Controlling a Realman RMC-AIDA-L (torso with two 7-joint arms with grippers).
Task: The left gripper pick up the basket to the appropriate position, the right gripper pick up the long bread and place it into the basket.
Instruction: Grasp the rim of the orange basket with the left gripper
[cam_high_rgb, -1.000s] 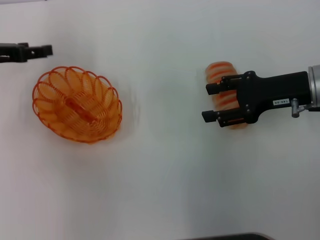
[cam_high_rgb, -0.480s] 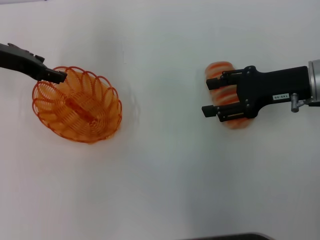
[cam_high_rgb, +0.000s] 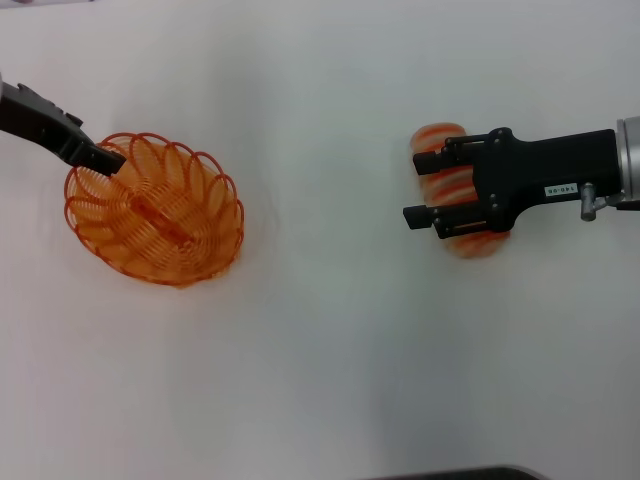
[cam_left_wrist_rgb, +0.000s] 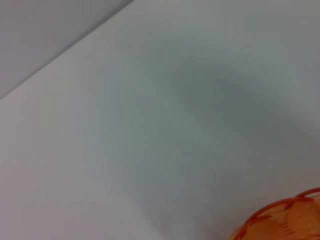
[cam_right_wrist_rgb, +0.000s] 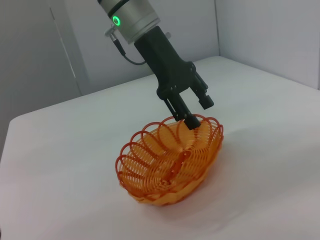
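Observation:
The orange wire basket (cam_high_rgb: 155, 210) sits on the white table at the left; it also shows in the right wrist view (cam_right_wrist_rgb: 170, 160), and a piece of its rim shows in the left wrist view (cam_left_wrist_rgb: 287, 220). My left gripper (cam_high_rgb: 102, 156) is tilted down at the basket's far-left rim. In the right wrist view it (cam_right_wrist_rgb: 199, 112) is open, with one finger at the rim. The long bread (cam_high_rgb: 458, 190) lies at the right. My right gripper (cam_high_rgb: 420, 188) is open and hovers over the bread, hiding parts of it.
The white table (cam_high_rgb: 330, 340) spans the head view. A dark rounded object (cam_high_rgb: 450, 473) sits at the near edge. Grey wall panels (cam_right_wrist_rgb: 250, 30) stand behind the table's far edge in the right wrist view.
My left gripper has come in from the far left and tilted down to the basket's rim. My right gripper has shifted slightly toward the far side over the bread.

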